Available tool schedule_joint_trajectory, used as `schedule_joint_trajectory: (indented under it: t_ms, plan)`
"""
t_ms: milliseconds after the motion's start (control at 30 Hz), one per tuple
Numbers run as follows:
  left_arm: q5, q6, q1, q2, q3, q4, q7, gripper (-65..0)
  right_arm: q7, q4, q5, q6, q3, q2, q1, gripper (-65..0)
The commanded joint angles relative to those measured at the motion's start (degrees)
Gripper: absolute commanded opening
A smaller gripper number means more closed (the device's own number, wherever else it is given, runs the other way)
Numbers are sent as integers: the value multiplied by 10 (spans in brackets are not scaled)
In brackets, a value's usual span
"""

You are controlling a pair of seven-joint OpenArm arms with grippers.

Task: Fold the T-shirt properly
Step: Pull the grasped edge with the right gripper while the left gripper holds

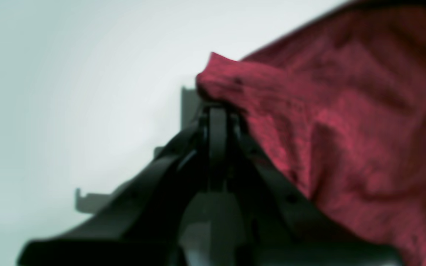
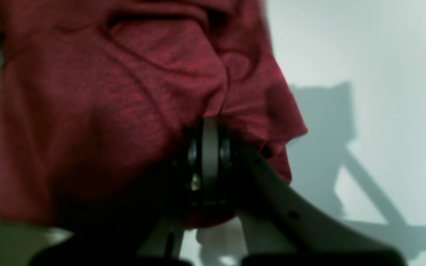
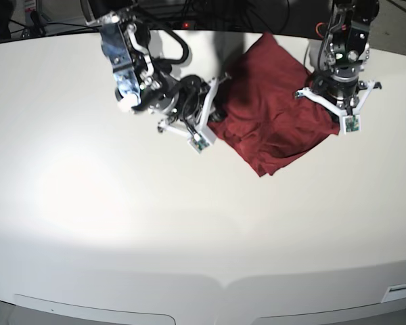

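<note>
The left gripper (image 1: 217,107) had its fingers pinched on an edge of the T-shirt (image 3: 271,118); the right gripper (image 2: 209,127) had its fingers pinched on the opposite edge. The T-shirt lay bunched and partly doubled over on the white table (image 3: 122,223), between the two arms, toward the far side. A fold pass appeared to be in hand. The next move would call for both arms carrying their edges together, level, without slack.

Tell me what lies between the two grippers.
In the base view, only the T-shirt spans the stretch between the left gripper and the right gripper; each is shut on an edge of it.
</note>
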Motion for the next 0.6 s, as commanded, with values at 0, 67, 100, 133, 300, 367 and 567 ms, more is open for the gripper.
schedule_joint_trajectory:
  t_ms: [0, 67, 100, 133, 300, 367, 567]
  plan:
    - [16, 0, -8, -5, -3, 10, -15, -650, 0, 16, 7, 5, 0, -1, 4, -650]
    - [38, 2, -11, -5, -3, 15, -11, -650, -3, 31, 7, 5, 0, -1, 3, -650]
    - [49, 4, -10, -5, -3, 23, -11, -650, -3, 40, 7, 5, 0, -1, 3, -650]
    - [58, 9, -9, -5, -3, 31, -9, -650, -4, 50, 7, 5, 0, -2, 6, -650]
    - [100, 27, -3, -5, -3, 96, 16, -650, -5, 94, 5, 5, 6, 0, 16, -650]
    - [109, 26, 3, -5, -3, 127, 34, -650, -7, 96, 5, 5, 16, 2, 20, -650]
    - [108, 26, 69, -5, -3, 182, 51, -650, -30, 95, 5, 5, 70, 2, 19, -650]
